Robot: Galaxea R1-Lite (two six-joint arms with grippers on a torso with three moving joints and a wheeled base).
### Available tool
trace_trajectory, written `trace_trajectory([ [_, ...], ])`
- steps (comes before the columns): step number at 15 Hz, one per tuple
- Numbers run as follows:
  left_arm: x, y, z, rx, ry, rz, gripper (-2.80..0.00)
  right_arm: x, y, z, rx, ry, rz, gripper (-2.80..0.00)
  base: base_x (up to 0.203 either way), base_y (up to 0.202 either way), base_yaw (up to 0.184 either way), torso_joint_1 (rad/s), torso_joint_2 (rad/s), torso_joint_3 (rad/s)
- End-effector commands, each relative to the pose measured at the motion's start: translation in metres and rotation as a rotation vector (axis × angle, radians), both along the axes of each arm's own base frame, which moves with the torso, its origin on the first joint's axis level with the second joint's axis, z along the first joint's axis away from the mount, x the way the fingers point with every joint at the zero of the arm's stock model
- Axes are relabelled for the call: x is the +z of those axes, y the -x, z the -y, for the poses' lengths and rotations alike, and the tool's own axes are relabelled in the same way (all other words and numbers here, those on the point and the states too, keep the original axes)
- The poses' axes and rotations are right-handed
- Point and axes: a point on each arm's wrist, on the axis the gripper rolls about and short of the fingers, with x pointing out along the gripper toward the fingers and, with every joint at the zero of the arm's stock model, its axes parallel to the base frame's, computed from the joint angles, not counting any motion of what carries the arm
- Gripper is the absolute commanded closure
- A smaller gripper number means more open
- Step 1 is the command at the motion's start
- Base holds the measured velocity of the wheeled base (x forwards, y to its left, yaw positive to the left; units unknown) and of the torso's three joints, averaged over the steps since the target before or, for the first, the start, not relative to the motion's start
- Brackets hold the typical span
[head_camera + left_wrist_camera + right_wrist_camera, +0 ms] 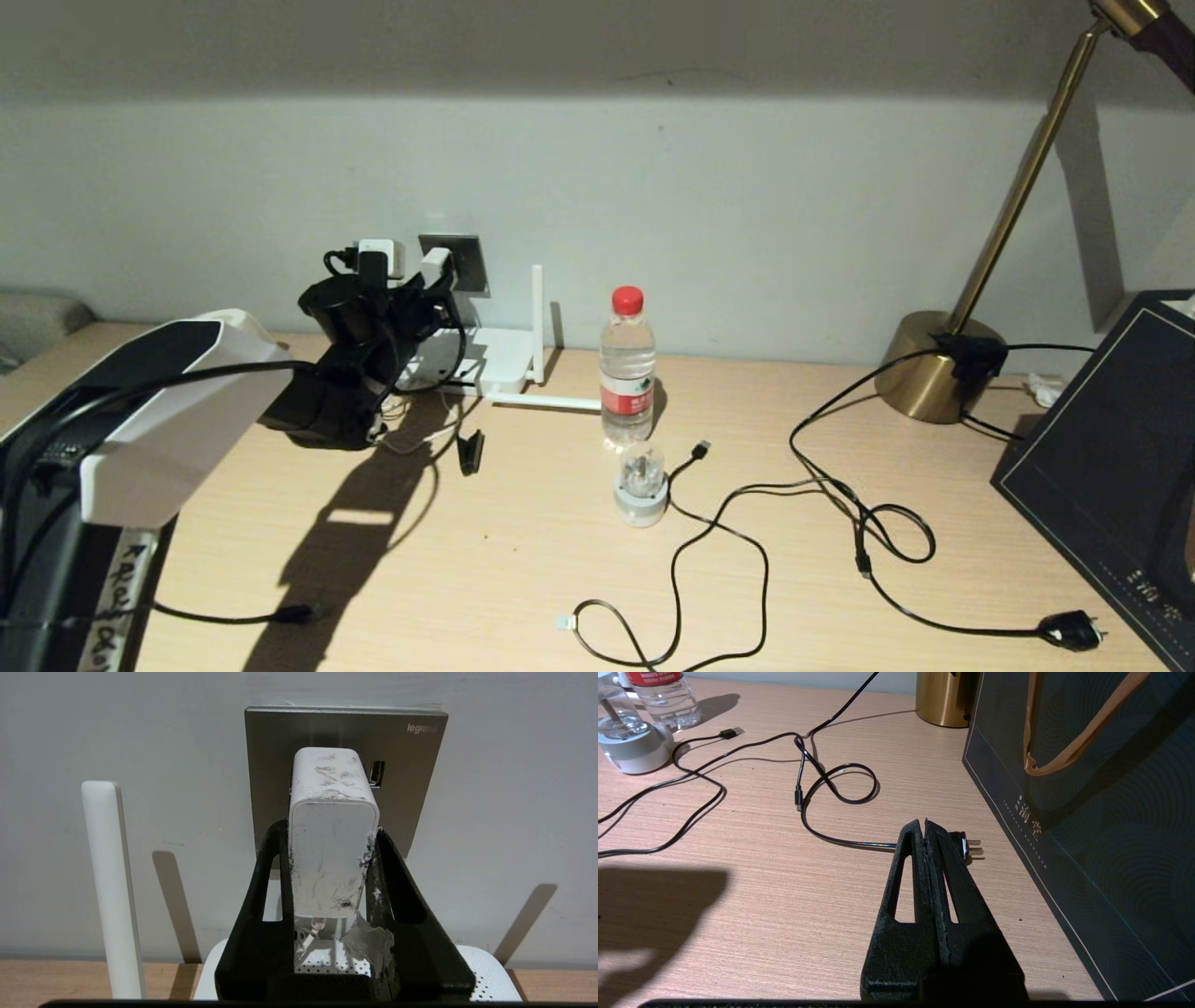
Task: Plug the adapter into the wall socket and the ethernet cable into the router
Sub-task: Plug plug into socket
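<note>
1. While the left gripper (331,858) clenched the adapter (332,849) between its black fingers (261,891), the white cube's front end stood right against the wall socket (345,732), over the middle of the grey plate.
2. Judging by that, the first step was in hand: seating the adapter in the socket. Whether the pins were fully home could not be told, since the cube's own body hid them.
3. Below the socket sat the router (499,359), flat on the desk against the wall, one antenna (112,886) standing up beside the plate.
4. The ethernet cable (224,616) lay on the desk well in front of the socket and left of it, apart from the router, so the second step looked untouched.
5. Far to the right of the socket, the right gripper (926,823) was pressed fully closed on nothing, hanging over the desk above a black plug (966,845) beside a dark paper bag (1087,826).
6. Next move, I'd say: a straight push toward the plate until the cube sits flush, then a clean release without dragging the thin cord.
</note>
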Motion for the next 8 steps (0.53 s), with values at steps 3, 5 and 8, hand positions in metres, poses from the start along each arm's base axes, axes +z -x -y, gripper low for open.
trace_trajectory([
  [3, 0.0005, -0.0054, 0.0003, 0.0, 0.001, 0.01, 0.0, 0.0, -0.0001, 0.0, 0.0, 0.001, -0.001, 0.0, 0.0, 0.0, 0.0, 0.0, 0.0, 0.0],
  [5, 0.0002, -0.0075, 0.0006, 0.0, 0.001, 0.012, 0.0, 0.0, -0.0001, 0.0, 0.0, 0.001, -0.001, 0.0, 0.0, 0.0, 0.0, 0.0, 0.0, 0.0],
  [8, -0.0018, -0.0089, 0.0015, 0.0, 0.001, 0.007, 0.0, 0.0, -0.0001, 0.0, 0.0, 0.0, -0.001, 0.0, 0.0, 0.0, 0.0, 0.0, 0.0, 0.0],
])
